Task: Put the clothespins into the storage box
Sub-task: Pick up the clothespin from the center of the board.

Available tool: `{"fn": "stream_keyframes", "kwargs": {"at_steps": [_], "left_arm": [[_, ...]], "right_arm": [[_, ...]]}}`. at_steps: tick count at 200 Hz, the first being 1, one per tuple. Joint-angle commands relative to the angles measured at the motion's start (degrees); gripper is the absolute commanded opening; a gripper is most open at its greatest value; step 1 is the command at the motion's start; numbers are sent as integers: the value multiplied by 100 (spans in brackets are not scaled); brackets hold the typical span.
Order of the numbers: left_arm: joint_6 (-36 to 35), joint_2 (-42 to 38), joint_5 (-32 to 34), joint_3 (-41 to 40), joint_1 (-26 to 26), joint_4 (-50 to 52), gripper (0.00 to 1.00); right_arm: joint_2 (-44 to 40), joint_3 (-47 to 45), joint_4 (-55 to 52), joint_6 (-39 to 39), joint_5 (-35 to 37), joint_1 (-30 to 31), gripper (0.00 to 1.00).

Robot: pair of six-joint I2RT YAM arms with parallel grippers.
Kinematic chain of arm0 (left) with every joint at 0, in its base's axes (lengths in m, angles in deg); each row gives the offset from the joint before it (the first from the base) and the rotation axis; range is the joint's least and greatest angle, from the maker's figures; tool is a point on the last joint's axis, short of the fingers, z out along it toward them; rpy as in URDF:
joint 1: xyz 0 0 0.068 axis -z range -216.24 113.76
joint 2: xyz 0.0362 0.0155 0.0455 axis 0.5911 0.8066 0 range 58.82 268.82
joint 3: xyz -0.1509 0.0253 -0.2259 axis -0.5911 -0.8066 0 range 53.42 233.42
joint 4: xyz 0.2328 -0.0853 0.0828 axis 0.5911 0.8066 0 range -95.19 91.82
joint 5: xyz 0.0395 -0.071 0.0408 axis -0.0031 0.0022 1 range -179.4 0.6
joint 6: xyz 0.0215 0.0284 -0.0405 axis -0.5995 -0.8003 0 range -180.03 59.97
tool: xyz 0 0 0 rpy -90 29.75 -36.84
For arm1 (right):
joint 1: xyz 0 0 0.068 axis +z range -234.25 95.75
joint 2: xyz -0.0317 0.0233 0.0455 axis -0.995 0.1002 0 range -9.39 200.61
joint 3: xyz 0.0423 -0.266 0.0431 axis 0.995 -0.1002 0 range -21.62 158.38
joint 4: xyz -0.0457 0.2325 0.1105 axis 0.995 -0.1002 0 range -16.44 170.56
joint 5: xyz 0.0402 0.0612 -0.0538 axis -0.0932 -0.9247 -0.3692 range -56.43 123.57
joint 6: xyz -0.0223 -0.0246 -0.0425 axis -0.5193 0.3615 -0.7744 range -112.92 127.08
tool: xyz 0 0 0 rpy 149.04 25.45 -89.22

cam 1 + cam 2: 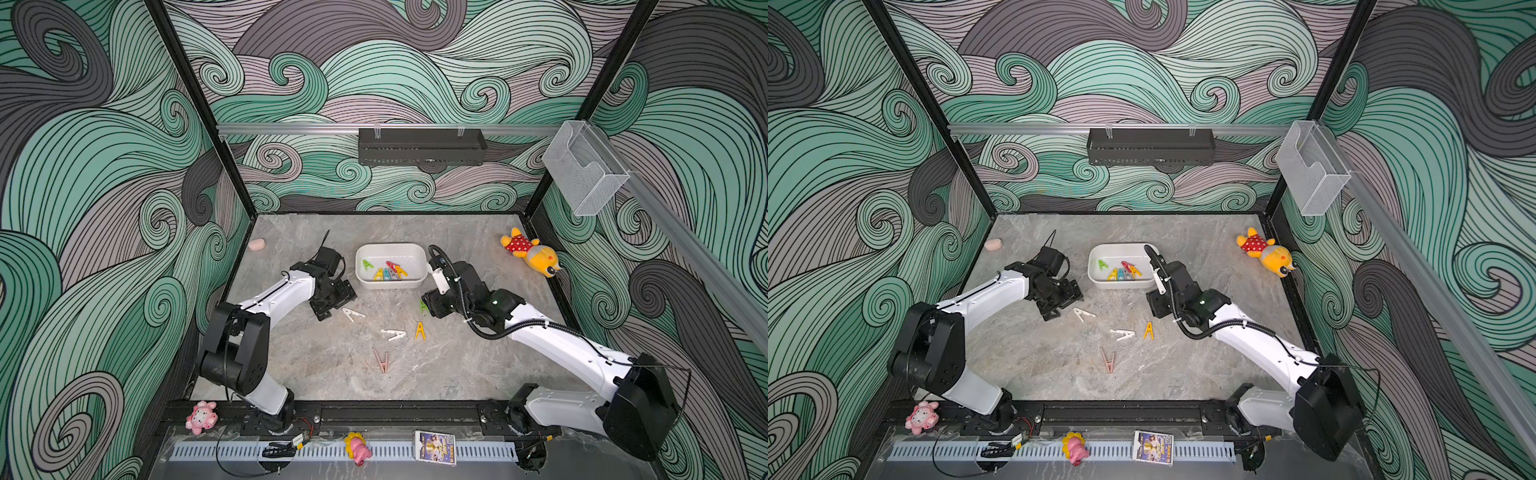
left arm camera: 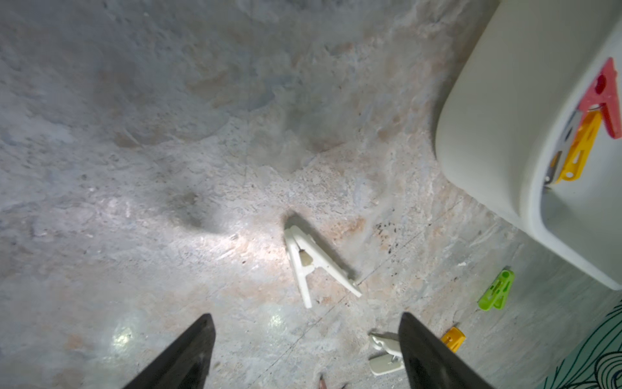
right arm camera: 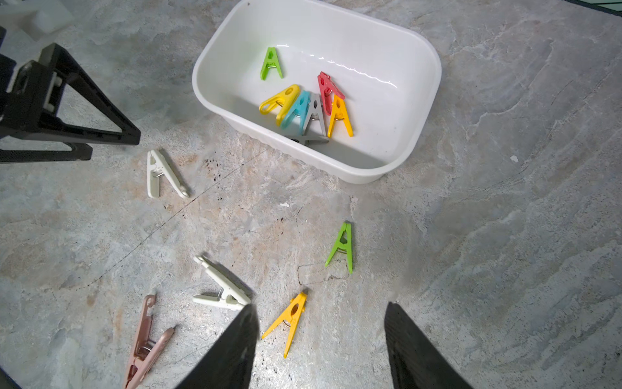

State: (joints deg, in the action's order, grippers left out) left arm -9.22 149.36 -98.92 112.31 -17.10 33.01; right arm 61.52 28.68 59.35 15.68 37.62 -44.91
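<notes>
One white clothespin [image 2: 299, 269] near left claw [image 2: 306, 316]

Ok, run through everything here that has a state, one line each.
storage box, upright, open top, partly filled.
clothespins in the box, lying loose inside.
white clothespin, loose on table, ungripped.
second white clothespin, loose on table.
green clothespin, loose on table.
yellow clothespin, loose on table.
pink clothespin, loose on table.
left gripper, fingers open, empty.
right gripper, fingers open, empty.

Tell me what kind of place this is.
Likely a robot training booth, not a home: two arms bolted to a rail, printed wave walls boxing in a table, toys as props.
</notes>
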Motion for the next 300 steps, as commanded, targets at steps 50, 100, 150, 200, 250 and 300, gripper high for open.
{"fn": "stream_keyframes", "kwargs": {"at_steps": [50,100,150,200,250,300], "left_arm": [[661,745,871,901,355,789,87],[1041,1090,665,738,512,510,80],[1133,1409,653,825,600,427,78],[1151,1598,688,852,600,479,76],[1168,1876,583,1027,640,496,73],[1184,1900,574,916,661,505,66]], "right_arm": [[-95,-404,630,27,34,4,63],[-201,-653,820,-65,34,-56,65],[-245,-753,832,-106,29,-161,66],[-279,-855,873,-70,-55,-267,66],[-404,-1030,895,-19,-75,-376,66],[-448,-1074,906,1,-105,-444,66]]}}
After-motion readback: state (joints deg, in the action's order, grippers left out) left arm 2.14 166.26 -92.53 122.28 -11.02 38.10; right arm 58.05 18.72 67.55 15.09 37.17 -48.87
